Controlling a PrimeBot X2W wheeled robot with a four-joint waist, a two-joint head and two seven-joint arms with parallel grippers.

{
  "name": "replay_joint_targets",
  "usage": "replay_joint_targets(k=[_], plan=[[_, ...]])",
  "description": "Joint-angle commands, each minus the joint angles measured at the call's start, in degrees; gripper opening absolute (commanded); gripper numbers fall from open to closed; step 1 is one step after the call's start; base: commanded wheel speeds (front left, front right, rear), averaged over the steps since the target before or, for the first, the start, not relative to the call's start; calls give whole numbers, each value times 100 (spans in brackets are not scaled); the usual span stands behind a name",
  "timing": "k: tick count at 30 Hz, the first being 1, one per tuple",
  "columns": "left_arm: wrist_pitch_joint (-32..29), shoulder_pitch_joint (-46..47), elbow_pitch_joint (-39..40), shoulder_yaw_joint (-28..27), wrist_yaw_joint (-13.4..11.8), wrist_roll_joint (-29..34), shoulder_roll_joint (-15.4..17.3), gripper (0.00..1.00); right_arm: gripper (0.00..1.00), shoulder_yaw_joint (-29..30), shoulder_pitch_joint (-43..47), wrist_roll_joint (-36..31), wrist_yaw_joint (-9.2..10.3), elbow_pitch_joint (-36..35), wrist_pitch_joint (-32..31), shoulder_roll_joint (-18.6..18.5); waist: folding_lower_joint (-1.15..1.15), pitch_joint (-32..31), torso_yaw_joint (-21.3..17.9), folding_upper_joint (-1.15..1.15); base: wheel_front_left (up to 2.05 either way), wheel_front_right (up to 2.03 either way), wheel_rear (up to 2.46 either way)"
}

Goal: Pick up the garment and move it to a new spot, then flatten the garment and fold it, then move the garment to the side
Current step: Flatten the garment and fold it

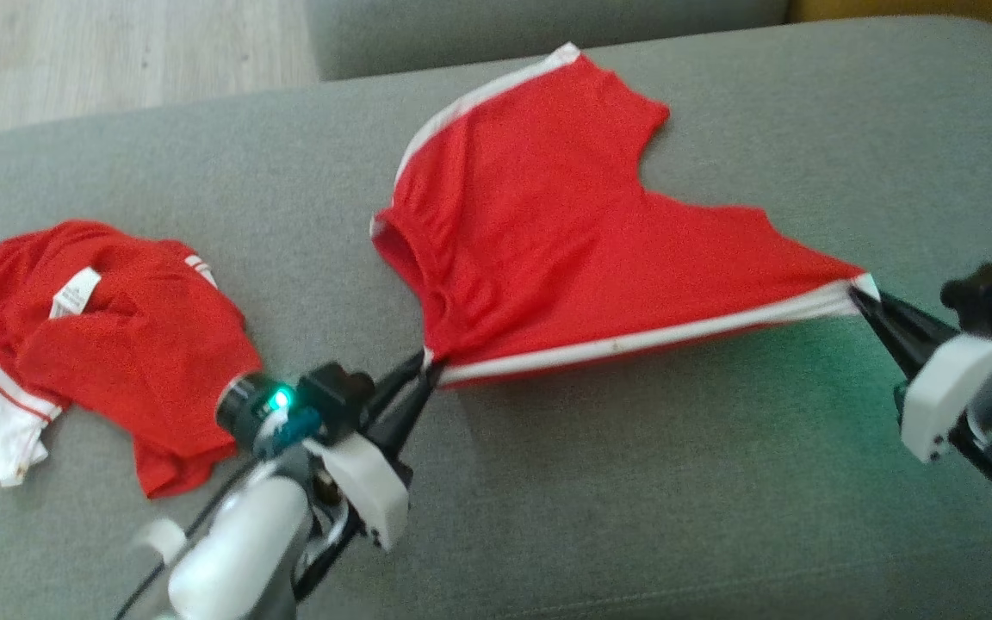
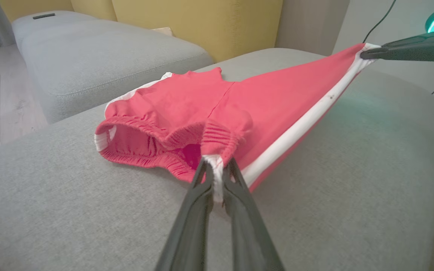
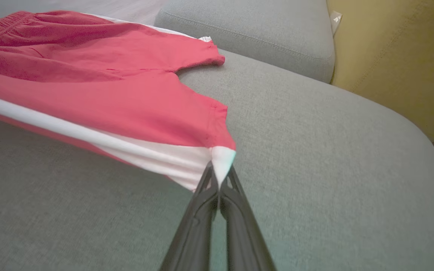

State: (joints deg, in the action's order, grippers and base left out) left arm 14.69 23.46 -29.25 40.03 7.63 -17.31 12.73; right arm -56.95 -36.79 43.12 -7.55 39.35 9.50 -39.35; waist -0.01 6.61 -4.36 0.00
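left gripper [image 1: 424,362]: nearest, lower centre. fingers clamped tight on the waistband corner of the shorts [image 1: 548,232]. its wrist view shows the white end of the cloth squeezed between them.
right gripper [image 1: 859,294]: near, far right. fingers pressed together on the leg-hem corner, at the other end of the same white stripe [image 1: 651,336].
the stripe is pulled taut between the two grips, and the near edge is raised a little off the cushion [image 1: 720,482].
the rest of the shorts slopes away and lies on the cushion. the far leg is flat. the waistband [image 2: 145,146] gapes, puckered, just past the left grip.
second red garment [image 1: 117,336]: heaped at the left, apart from the shorts.
beyond: back cushion [image 1: 548,34], floor [image 1: 74,60].

judgement: the flatten step is in hand and the fold is not begun. the next move likely calls for lowering both grips together, with the tension held, so the striped edge lands straight. the bunched waistband would want smoothing before any fold.
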Motion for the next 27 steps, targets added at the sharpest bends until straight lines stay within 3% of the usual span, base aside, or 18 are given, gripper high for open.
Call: replay_joint_targets(k=[1, 13, 27], plan=[[30, 38, 190, -240, -23, 18, 240, 0, 0, 102, 140, 79, 6, -36, -13, -402, 1, -123, -63, 0, 0, 0, 0], [21, -855, 1037, -143, -180, 0, 265, 0, 0, 786, 1300, 252, 6, -963, -139, -1142, 1, -288, -261, 0, 0, 0, 0], [-129, -8, 1322, -353, -302, 9, 263, 0, 0, 2206, 764, -976, 6, -1575, -800, -828, 1, 277, -15, 0, 0, 0, 0]])
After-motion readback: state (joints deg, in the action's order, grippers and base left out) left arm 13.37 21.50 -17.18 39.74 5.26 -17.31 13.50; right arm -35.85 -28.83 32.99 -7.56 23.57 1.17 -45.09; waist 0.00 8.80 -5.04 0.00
